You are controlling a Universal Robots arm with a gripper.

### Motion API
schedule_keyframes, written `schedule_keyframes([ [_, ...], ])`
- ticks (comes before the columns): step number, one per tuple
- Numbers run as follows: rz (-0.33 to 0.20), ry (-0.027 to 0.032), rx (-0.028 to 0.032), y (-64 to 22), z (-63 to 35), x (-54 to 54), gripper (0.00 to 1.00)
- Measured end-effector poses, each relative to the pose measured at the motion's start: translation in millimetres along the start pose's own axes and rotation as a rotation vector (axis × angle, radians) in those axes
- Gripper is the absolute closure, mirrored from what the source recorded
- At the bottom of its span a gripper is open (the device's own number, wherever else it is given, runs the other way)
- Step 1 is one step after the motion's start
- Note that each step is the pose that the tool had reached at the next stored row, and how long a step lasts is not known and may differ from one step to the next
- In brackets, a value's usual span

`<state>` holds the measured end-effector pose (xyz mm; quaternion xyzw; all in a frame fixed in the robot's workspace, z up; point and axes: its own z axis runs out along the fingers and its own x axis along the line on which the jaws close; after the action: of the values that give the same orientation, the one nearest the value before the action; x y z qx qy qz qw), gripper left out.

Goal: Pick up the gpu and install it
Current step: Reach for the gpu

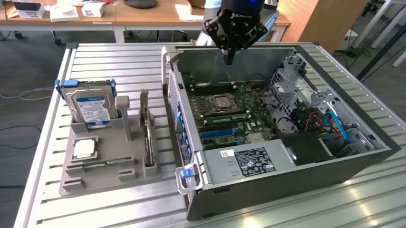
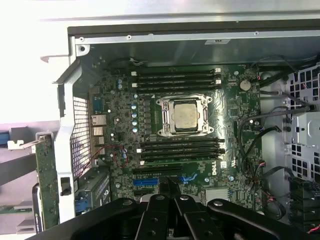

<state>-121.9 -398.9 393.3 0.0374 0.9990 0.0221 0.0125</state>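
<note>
Gripper (image 1: 229,59): black, fingers pressed together with nothing between them and touching nothing; hangs over the far end of the open computer case, above the motherboard.

Table (image 1: 101,61): slatted metal, carries everything listed below.

Computer case (image 1: 355,164): dark tower lying on its side with the side panel off, on the exterior view's right.

Motherboard (image 1: 244,124): green, inside the case, with a silver processor socket (image 2: 184,115) between rows of memory slots.

Parts holder (image 1: 76,178): grey, just beside the case on the exterior view's left.

Hard drive (image 1: 92,108): silver with a blue-white label, upright in the holder's far end.

Gpu (image 1: 148,135): thin card on edge in the holder's slot nearest the case, bracket end farthest from the camera, well apart from the gripper.

Small chip (image 1: 84,148): pale, flat in the holder, possibly a processor.
</note>
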Motion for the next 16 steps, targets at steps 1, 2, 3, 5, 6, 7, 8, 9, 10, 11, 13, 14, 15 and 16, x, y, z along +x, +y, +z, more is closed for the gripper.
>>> schedule_keyframes([
  [1, 0.0, 0.0, 0.0, 0.0, 0.0, 0.1, 0.89],
  [2, 0.0, -0.0001, -0.0001, 0.0, 0.1, 0.3, 0.89],
  [3, 0.0, -0.0001, -0.0001, 0.0, 0.1, 0.7, 0.89],
  [5, 0.0, -0.0001, -0.0001, -0.2, 0.1, 1.9, 0.89],
  [6, 0.0, 0.0, 0.0, -0.2, 0.0, 2.9, 0.89],
  [7, 0.0, 0.0001, 0.0001, -0.3, -0.1, 4.1, 0.89],
  [8, 0.0, 0.0, 0.0, -0.4, 0.0, 5.5, 0.89],
  [9, 0.0, 0.0, 0.0, -0.5, -0.1, 7.0, 0.89],
  [10, 0.0, 0.0, 0.0, -0.7, -0.1, 8.9, 0.89],
  [11, 0.0, 0.0, 0.0, -0.8, -0.1, 10.7, 0.89],
  [13, 0.0, 0.0001, 0.0001, -1.1, -0.2, 14.1, 0.89],
  [14, 0.0, 0.0, 0.0, -1.2, -0.2, 15.8, 0.89],
  [15, 0.0, 0.0, 0.0, -1.3, -0.2, 17.6, 0.89],
  [16, 0.0, 0.0, 0.0, -1.4, -0.2, 19.4, 0.89],
])
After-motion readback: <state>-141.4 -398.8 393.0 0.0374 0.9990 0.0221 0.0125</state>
